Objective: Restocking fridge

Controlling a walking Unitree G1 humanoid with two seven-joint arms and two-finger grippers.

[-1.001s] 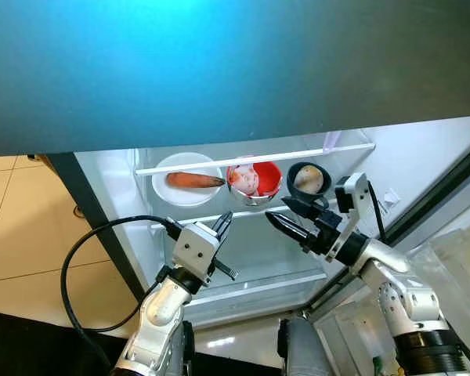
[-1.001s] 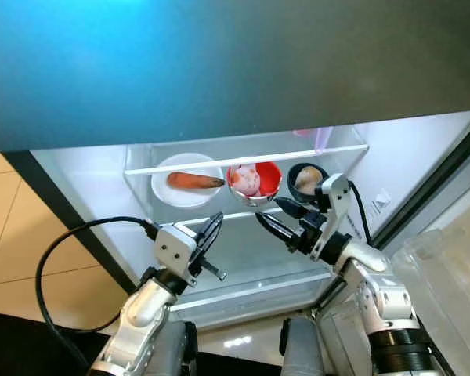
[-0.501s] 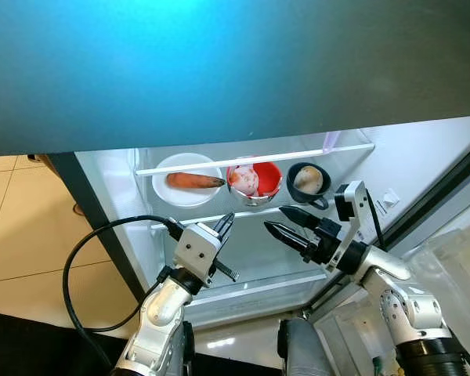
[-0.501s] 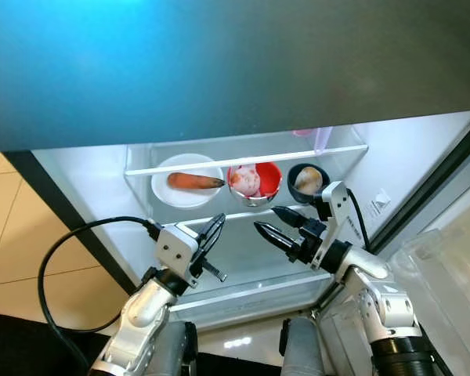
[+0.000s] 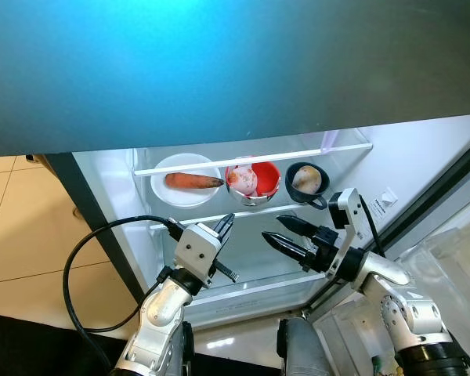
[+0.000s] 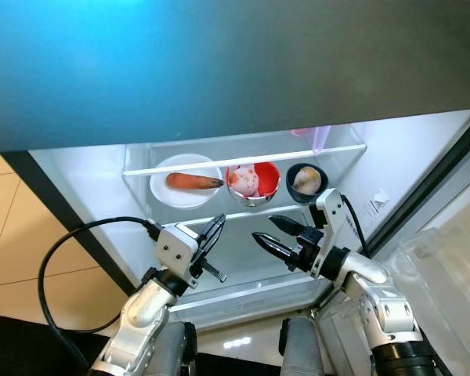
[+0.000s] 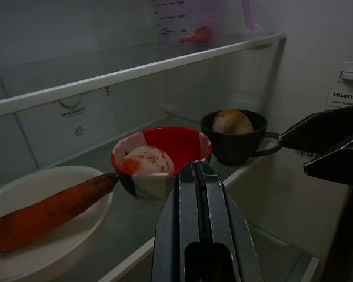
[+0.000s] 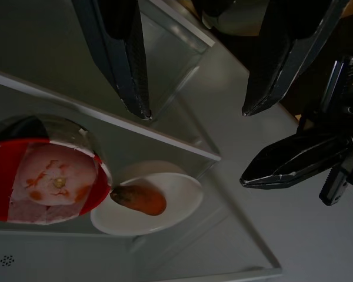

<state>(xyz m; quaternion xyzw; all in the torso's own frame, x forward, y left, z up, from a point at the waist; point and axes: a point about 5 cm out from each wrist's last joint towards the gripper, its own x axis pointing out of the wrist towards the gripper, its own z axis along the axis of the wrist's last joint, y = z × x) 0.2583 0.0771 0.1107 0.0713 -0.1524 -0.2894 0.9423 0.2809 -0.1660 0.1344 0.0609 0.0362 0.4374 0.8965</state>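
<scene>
On a glass shelf inside the open fridge stand a white plate with a carrot, a red bowl of pinkish food, and a dark mug holding a potato. My right gripper is open and empty, below and in front of the mug, fingers pointing left. My left gripper is shut on nothing, below the plate and bowl. In the left wrist view its closed fingers point at the red bowl. The right wrist view looks past its spread fingers at the carrot.
A lower glass shelf runs just behind both grippers. The fridge door with a clear bin stands at the right. A black cable loops off my left arm. Tiled floor lies to the left. A measuring jug sits on the upper shelf.
My right gripper has dropped and drawn back from the mug, still open. The left arm has stayed put.
</scene>
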